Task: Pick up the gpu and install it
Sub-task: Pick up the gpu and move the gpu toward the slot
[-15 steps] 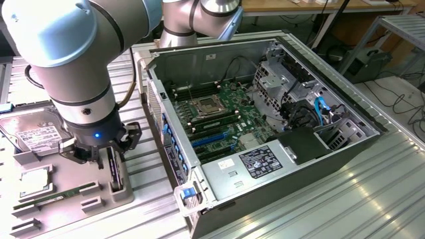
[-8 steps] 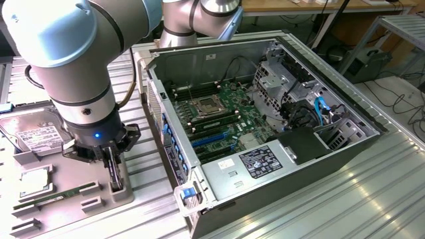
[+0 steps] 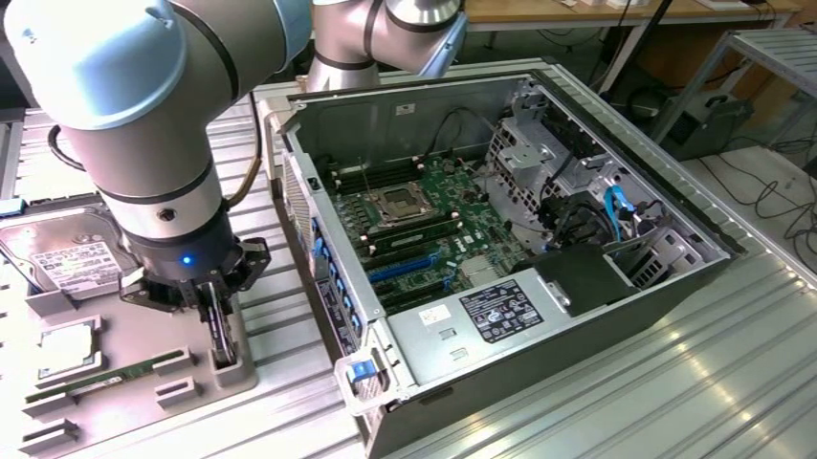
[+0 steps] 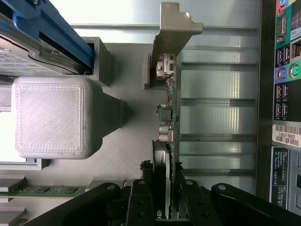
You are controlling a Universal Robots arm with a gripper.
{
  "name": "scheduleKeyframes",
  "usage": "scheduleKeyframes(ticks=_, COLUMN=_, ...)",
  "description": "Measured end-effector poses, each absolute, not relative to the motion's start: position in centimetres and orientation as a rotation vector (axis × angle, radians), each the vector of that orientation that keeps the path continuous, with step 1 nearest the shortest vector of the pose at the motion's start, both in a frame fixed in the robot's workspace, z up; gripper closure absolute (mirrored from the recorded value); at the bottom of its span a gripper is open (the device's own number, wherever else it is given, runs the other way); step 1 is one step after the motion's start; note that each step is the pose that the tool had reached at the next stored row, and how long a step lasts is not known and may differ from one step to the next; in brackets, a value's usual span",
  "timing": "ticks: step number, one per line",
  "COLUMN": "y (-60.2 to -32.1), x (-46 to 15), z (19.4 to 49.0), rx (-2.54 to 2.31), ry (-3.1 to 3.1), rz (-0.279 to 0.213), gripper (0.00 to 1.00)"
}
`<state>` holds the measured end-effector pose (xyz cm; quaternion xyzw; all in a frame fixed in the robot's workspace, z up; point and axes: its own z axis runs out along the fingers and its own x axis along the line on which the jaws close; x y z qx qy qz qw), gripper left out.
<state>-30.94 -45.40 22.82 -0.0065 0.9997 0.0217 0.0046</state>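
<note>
Clamping the gpu (image 4: 170, 110) between its fingers, the gripper (image 4: 163, 186) presses one against each face of the card, which stands on edge in a grey holder (image 3: 239, 371) (from the wrist it reads as a thin strip, with its silver bracket (image 4: 175, 33) at the end away from the fingers). The arm hangs straight down over it. Just beside the holder, toward the exterior view's left, a memory stick (image 3: 109, 375) stands on edge, and beyond it sits a hard drive (image 3: 71, 260). Toward the exterior view's right, near the holder, an open computer case (image 3: 422, 339) lies on the metal table (image 3: 715, 363), its motherboard (image 3: 428, 225) exposed.
</note>
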Motion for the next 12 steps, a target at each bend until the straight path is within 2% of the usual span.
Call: scheduleKeyframes(ticks=12, y=-45.4, x=-30.9, z=24.4, rx=-0.020, ry=3.132, rz=0.068, gripper=0.73)
